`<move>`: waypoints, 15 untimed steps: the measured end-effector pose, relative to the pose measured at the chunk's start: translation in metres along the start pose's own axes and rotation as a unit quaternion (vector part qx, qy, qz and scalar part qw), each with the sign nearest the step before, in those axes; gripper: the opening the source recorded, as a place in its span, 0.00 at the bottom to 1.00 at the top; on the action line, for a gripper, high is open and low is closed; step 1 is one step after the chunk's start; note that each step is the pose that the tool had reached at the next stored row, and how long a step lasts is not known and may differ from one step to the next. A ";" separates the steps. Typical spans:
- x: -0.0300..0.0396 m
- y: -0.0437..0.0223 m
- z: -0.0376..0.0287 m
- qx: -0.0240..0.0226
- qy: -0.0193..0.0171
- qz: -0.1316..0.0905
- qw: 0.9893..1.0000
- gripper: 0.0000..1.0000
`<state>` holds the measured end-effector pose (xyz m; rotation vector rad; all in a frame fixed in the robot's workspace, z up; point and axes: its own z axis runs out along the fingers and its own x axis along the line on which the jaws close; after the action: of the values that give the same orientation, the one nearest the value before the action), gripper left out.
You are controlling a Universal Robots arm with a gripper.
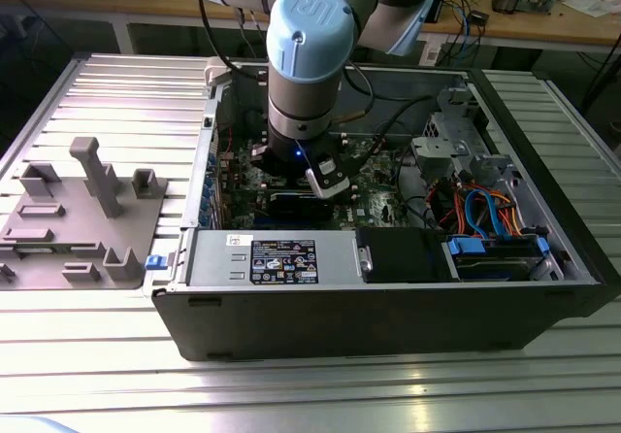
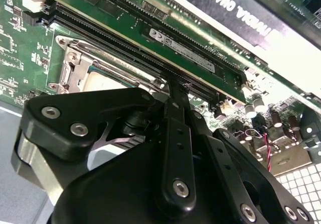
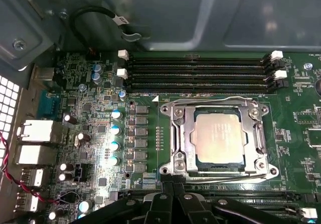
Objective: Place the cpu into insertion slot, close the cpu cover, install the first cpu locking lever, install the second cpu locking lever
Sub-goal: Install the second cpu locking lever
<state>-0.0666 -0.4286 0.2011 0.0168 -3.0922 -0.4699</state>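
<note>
1 arm on the job, and I see its black metal gripper (image 3: 173,184) down inside the open dark-grey computer case (image 1: 388,326), right over the green circuit board (image 3: 100,108). In the first wrist view the 2 fingertips (image 3: 167,180) sit pressed together with no gap between them and nothing held. They touch or sit just beside the near edge of the square silvery-rimmed insertion slot (image 3: 176,114).

The flat square cpu with the silvery-grey metal top (image 3: 218,138) lies flat in that slot, face up, edges square to the socket frame. The thin silvery metal cpu cover with the large central window (image 3: 252,114) looks down around it, the chip showing through the window. So I judge placement done, cover closed or nearly so.

Key relation: the socket lies straight ahead of the fingertips, away from the wrist, chip centre offset to one side of the finger line. A thin wire lever (image 3: 220,173) runs along the socket's near edge, its long axis parallel to the 4 long black memory slots (image 3: 198,73) on the far side. The fingertips sit at 1 end of that lever. I cannot tell if either lever is latched.

In the second wrist view, the fingers (image 2: 178,128) point at the socket's edge, beside a long black slot (image 2: 145,58).
</note>
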 end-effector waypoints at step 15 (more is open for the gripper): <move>0.0023 -0.0016 0.0053 -0.018 0.000 0.000 1.000 0.11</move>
<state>-0.0689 -0.4286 0.1956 0.0171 -3.0833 -0.5253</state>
